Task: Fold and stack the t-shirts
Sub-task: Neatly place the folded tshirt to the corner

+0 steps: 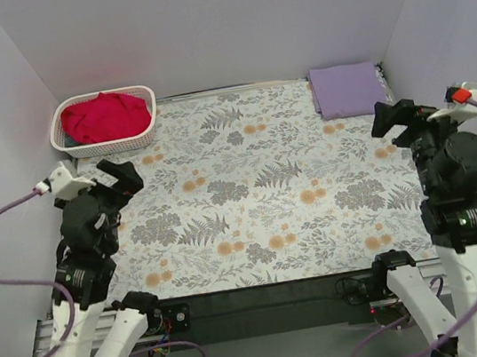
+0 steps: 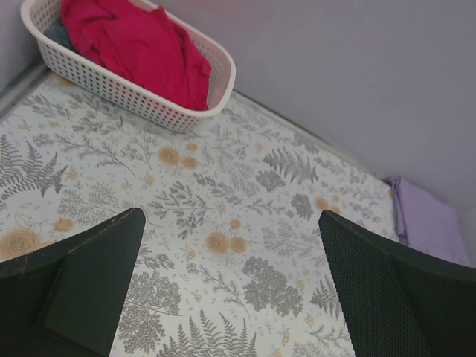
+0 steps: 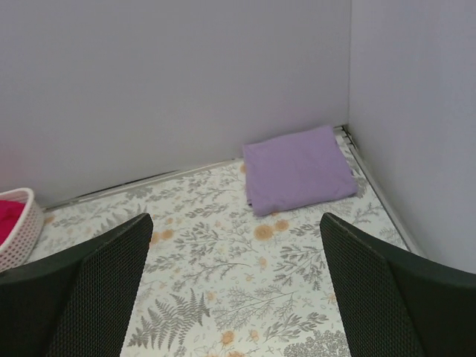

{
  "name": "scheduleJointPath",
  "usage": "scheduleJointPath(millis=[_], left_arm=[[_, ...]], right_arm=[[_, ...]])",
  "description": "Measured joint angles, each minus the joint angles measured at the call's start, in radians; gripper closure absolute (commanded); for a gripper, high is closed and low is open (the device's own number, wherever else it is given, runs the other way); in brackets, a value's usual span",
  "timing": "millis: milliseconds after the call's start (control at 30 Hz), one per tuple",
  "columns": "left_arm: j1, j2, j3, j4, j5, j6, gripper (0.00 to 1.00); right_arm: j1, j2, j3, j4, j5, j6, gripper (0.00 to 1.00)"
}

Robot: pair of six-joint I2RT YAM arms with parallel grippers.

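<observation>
The lavender t-shirt [image 1: 346, 89] lies folded into a neat rectangle at the far right corner of the table; it shows in the right wrist view [image 3: 299, 168] and at the right edge of the left wrist view [image 2: 431, 222]. The red t-shirt [image 1: 104, 117] lies crumpled in the white lattice basket [image 1: 148, 136] at the far left, also in the left wrist view [image 2: 141, 46]. My left gripper [image 1: 120, 177] is open and empty above the left side of the table. My right gripper [image 1: 396, 117] is open and empty above the right side, short of the lavender shirt.
The table carries a floral-print cloth [image 1: 259, 193]. Pale walls close the back and both sides. A bit of teal cloth [image 2: 58, 33] shows under the red shirt in the basket. Purple cables hang beside both arms.
</observation>
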Motion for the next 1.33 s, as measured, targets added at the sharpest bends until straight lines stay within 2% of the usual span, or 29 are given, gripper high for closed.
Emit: scheduleJointPath(millis=[100, 200, 233, 567, 800, 1333], left_arm=[[0.000, -0.141, -0.002, -0.026, -0.043, -0.004, 0.02], [0.000, -0.280, -0.039, -0.022, -0.072, -0.001, 0.02], [0.000, -0.335, -0.063, -0.020, -0.079, 0.002, 0.02], [0.000, -0.653, -0.332, 0.007, -0.095, 0.023, 0.02], [0.000, -0.661, -0.470, 0.065, -0.077, 0.045, 0.02], [0.000, -0.661, -0.475, 0.122, -0.077, 0.066, 0.02]], right_arm=[[0.118, -0.144, -0.024, -0.018, 0.086, -0.059, 0.12], [0.179, -0.272, -0.098, -0.024, 0.177, -0.106, 0.06], [0.194, -0.307, -0.132, -0.022, 0.198, -0.119, 0.02], [0.255, -0.477, -0.426, -0.038, 0.249, -0.192, 0.02], [0.264, -0.561, -0.495, -0.002, 0.229, -0.198, 0.02], [0.286, -0.639, -0.575, 0.062, 0.145, -0.196, 0.02]])
